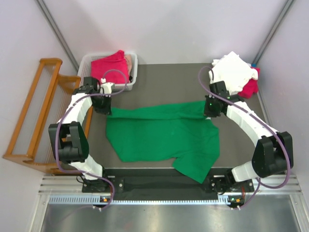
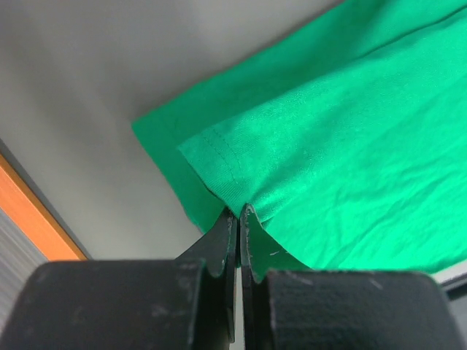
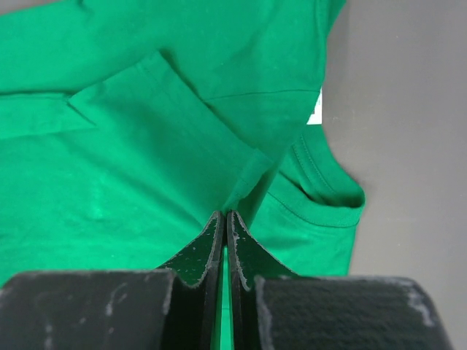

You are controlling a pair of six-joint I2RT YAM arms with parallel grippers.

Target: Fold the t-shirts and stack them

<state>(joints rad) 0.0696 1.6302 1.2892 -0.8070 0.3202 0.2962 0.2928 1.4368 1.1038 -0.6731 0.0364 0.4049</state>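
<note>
While green shirt point(image 1: 159, 137) lies spread at table point(image 1: 166, 82) centre, you see left gripper point(image 2: 238, 213) clamped on its 10 o'clock corner, right gripper point(image 3: 225, 216) clamped on its 2 o'clock edge; white shirt point(image 1: 234, 70) heaped at 1 o'clock.

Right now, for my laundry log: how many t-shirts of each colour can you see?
Green t-shirt: 1
White t-shirt: 1
Crimson t-shirts: 2, one in the basket, one under the white
Total: 4 seen; the heaps may hide more.
</note>
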